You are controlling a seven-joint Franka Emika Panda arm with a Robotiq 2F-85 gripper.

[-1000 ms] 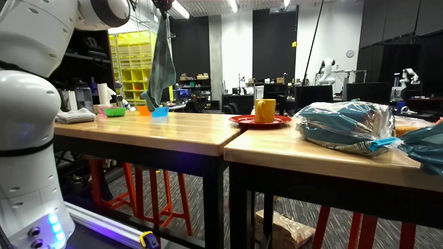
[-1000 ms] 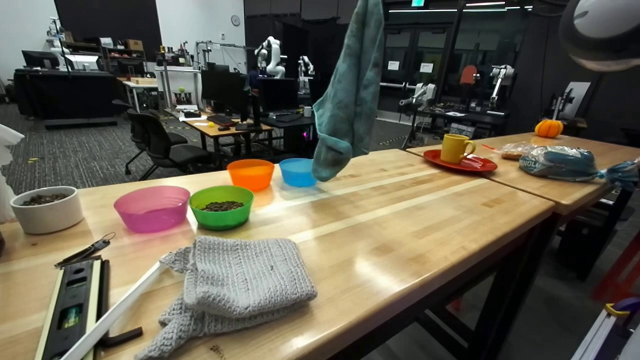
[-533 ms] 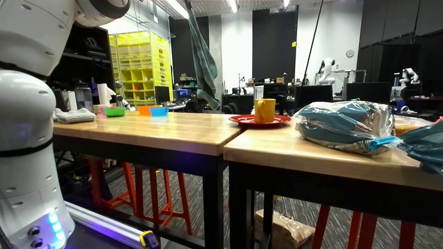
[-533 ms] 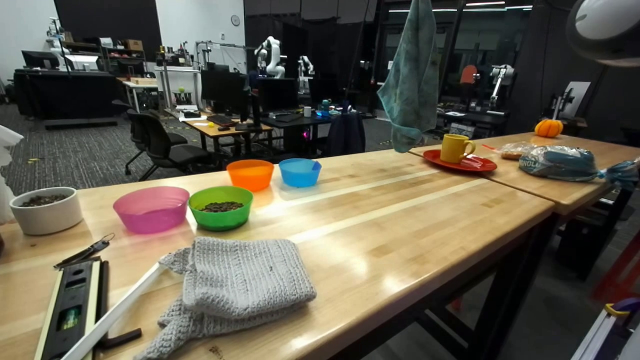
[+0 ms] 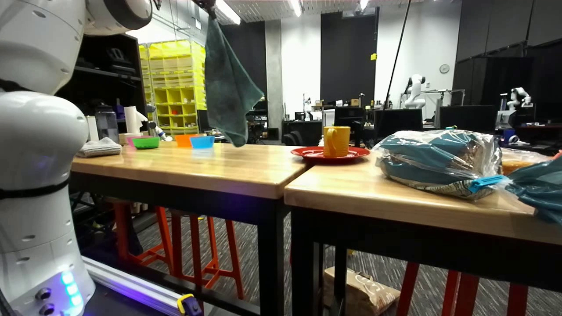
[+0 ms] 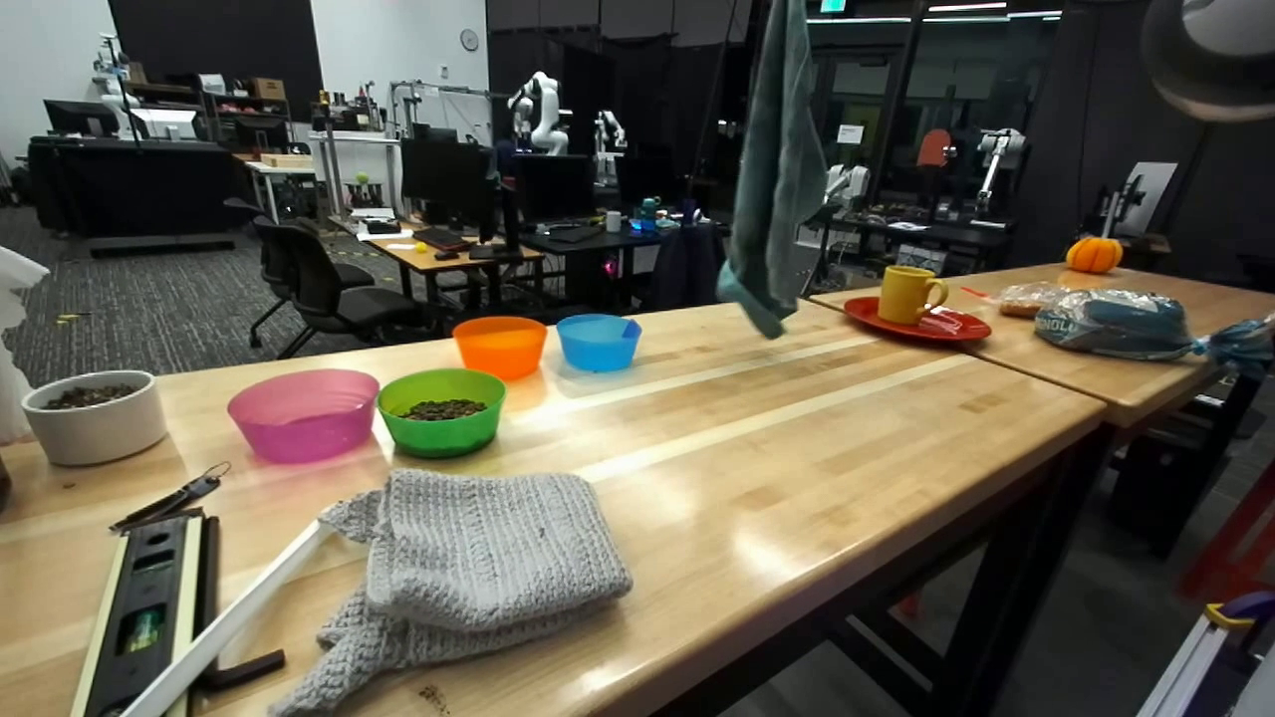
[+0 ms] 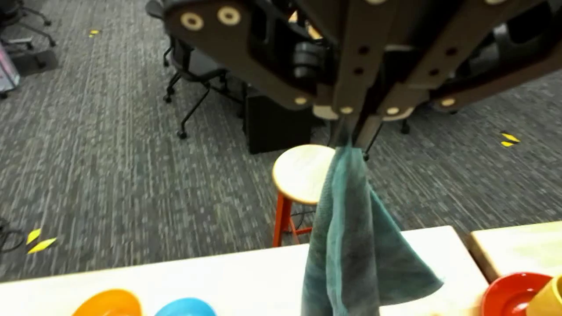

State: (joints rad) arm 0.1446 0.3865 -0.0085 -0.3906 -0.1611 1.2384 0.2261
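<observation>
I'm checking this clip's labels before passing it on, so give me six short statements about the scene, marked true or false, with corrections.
1. The teal cloth hangs from the closed jaws. True.
2. The yellow mug lies on its side. False: the yellow mug stands upright on the red plate.
3. The blue bowl is beside the orange bowl. True.
4. The green bowl is empty. False: the green bowl holds small brown pellets.
5. The jaws grip the grey knitted cloth. False: the grey knitted cloth lies folded on the table.
6. The white bowl, like the green bowl, has brown pellets in it. True.
</observation>
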